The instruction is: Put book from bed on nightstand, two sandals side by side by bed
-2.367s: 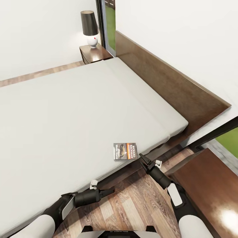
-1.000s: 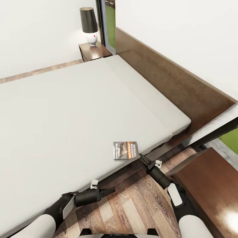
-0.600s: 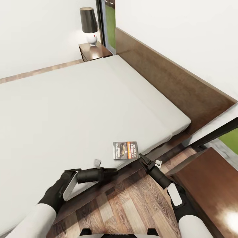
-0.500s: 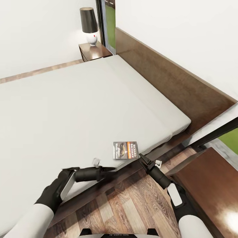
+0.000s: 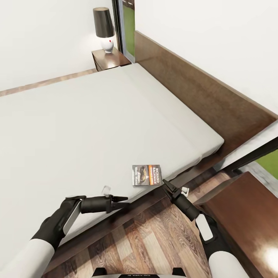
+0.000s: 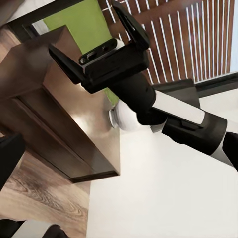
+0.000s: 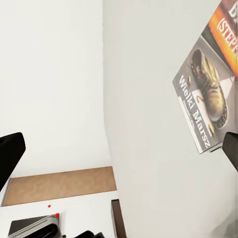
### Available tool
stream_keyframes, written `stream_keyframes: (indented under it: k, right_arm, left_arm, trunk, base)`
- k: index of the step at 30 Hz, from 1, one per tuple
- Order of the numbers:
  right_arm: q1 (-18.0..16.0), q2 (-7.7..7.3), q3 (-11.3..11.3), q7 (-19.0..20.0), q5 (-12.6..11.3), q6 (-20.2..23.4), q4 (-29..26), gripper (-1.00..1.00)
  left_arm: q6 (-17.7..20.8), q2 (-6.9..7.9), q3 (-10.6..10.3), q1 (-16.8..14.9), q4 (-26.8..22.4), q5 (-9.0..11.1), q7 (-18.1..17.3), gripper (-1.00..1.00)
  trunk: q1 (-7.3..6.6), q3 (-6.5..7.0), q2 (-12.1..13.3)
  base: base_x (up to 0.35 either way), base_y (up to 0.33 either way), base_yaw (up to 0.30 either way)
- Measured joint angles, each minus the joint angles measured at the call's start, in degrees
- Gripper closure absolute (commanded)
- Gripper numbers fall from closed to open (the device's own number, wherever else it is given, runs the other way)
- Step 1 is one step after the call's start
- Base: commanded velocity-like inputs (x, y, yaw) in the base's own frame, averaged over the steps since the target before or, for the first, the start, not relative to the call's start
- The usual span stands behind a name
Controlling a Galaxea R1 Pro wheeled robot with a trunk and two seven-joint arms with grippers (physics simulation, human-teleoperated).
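The book [image 5: 146, 175] lies flat on the off-white mattress of the bed [image 5: 96, 127], close to its near edge; its dark cover with the orange band also shows in the right wrist view [image 7: 203, 99]. My right gripper [image 5: 166, 184] hangs open just right of the book, over the bed frame, its two black fingers spread wide [image 6: 84, 27]. My left gripper [image 5: 124, 201] is open, low over the mattress edge, a little left of and nearer than the book, and holds nothing. The sandals are out of view.
One nightstand [image 5: 110, 58] with a dark-shaded lamp [image 5: 103, 29] stands beyond the bed's far side. The other nightstand [image 5: 243, 220] is close at my right [image 6: 64, 114]. The headboard [image 5: 200, 88] runs along the wall. Wood floor [image 5: 154, 239] lies between me and the bed.
My left arm has risen from the floor side and swung left, so its gripper now hovers over the mattress edge. The right arm and the book have stayed put.
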Motion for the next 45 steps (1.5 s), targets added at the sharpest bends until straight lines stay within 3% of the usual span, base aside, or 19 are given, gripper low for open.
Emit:
stream_keyframes:
  k: [13,45]
  right_arm:
    - [0.0,0.02,0.0,0.0,0.0,0.0,0.0,-1.0]
    - [0.0,0.01,0.0,0.0,0.0,0.0,0.0,-1.0]
  left_arm:
    - [0.0,-0.96,-0.6,0.0,0.1,0.1,0.0,-1.0]
    - [0.1,-1.3,-0.6,0.0,0.2,0.1,0.0,-1.0]
  trunk:
    - [2.86,-2.33,-5.2]
    - [9.89,-8.08,-18.1]
  base:
    - [0.0,0.0,0.0]
    - [0.0,0.0,0.0]
